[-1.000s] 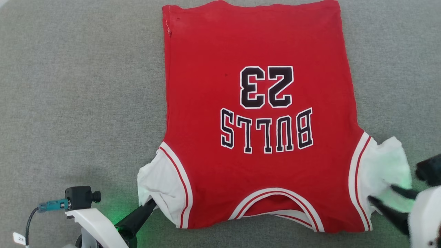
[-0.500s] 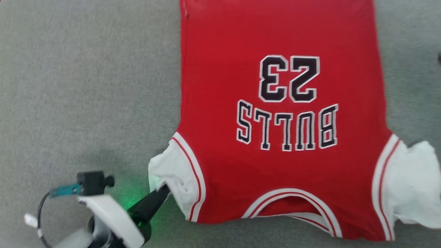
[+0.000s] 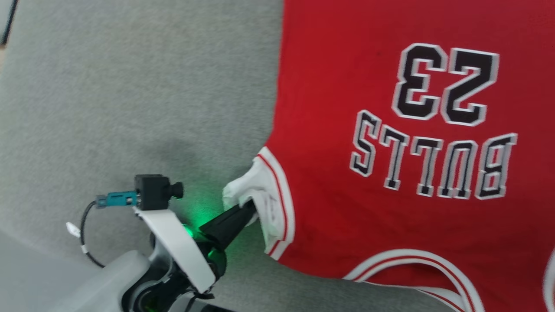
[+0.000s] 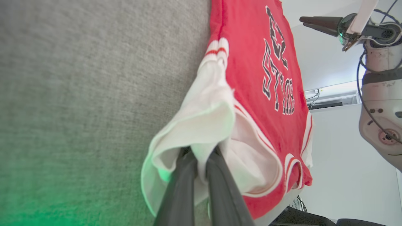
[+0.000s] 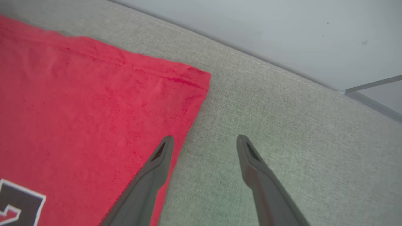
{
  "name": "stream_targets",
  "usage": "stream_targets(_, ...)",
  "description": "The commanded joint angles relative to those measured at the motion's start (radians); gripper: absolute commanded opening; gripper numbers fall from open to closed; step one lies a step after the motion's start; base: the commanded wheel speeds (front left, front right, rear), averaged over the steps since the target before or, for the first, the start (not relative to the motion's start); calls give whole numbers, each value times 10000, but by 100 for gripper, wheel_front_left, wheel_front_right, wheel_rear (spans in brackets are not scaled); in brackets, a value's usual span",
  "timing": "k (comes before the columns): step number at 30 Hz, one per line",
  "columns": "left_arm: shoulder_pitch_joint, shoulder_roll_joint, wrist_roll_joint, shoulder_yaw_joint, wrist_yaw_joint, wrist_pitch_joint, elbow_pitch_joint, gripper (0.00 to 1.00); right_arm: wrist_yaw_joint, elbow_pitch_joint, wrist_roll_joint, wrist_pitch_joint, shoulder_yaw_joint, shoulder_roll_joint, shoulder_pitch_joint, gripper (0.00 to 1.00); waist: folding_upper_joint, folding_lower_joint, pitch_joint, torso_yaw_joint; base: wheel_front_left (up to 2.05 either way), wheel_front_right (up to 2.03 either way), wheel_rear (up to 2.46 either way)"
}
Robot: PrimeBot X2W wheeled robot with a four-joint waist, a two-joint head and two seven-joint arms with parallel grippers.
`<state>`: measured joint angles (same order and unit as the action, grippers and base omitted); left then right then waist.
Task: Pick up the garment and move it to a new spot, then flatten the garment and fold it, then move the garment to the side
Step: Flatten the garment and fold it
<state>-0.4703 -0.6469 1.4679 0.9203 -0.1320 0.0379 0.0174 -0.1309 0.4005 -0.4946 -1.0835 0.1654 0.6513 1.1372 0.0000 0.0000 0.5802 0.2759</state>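
The garment (image 3: 347, 108), a red shirt with black "BULLS 23" print, lies flat on the grey fabric surface (image 3: 130, 86), print upside down in the head view. My left gripper (image 3: 250, 207) is shut on the garment's white sleeve (image 3: 260, 186), bunching and lifting it; the left wrist view shows the sleeve (image 4: 201, 125) pinched between the fingers of the left gripper (image 4: 201, 153). In the right wrist view my right gripper (image 5: 204, 139) is open, held above the garment's edge near a hem corner (image 5: 198, 78). The left wrist view also catches the right gripper (image 4: 303, 21) raised high.
The grey surface (image 5: 282, 119) ends at a seamed edge (image 5: 251, 61) with a pale floor beyond it. My left wrist's camera and cable (image 3: 147, 193) stick out to the left. A white wall and cables (image 4: 329, 97) show behind the surface.
The head camera has swung left, so the shirt sits farther right in the picture and the right gripper has left it. My left gripper keeps its hold and the sleeve is more bunched.
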Motion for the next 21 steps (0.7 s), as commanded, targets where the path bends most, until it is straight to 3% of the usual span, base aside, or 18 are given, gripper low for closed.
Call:
stream_targets(1, -122, 194, -122, 206, 30, -46, 65, 0, 3, 431, 244, 16, 5, 105, 341, 100, 0, 0, 372, 500, 0, 0, 0)
stream_targets(7, -472, 376, 20, 663, 41, 121, 52, 0, 3, 2315, 1106, -371, -91, 132, 1261, 100, 0, 0, 806, 1017, 0, 0, 0)
stream_targets(11, -577, 441, 99, 955, 44, 257, 83, 0, 0, 2937, 1113, -669, -28, -266, 1249, 100, 0, 0, 903, 1071, 0, 0, 0)
stream_targets(12, -598, 450, 115, 1005, 44, 303, 85, 0, 0, 3021, 1045, -773, 28, -359, 1241, 89, 0, 0, 918, 1069, 0, 0, 0)
stream_targets(13, -617, 459, 131, 1054, 44, 343, 82, 0, -4, 3066, 972, -888, 122, -438, 1202, 48, 0, 0, 924, 1059, 0, 0, 0)
stream_targets(14, -643, 462, 145, 1099, 44, 377, 77, 0, -12, 3063, 849, -952, 201, -488, 1171, 13, 0, 0, 928, 1049, 0, 0, 0)
stream_targets(15, -687, 464, 162, 1146, 44, 407, 77, 0, -16, 2973, 768, -847, 272, -493, 1185, 12, 0, 0, 934, 1037, 0, 0, 0)
stream_targets(16, -727, 471, 184, 1184, 44, 441, 78, 0, -20, 2923, 724, -686, 298, -434, 1209, 0, 0, 0, 933, 1030, 0, 0, 0)
stream_targets(21, -902, 369, 229, 1320, 44, 649, 159, 0, -18, 2873, 418, -281, 378, -279, 1302, 0, 0, 0, 783, 862, 0, 0, 0)
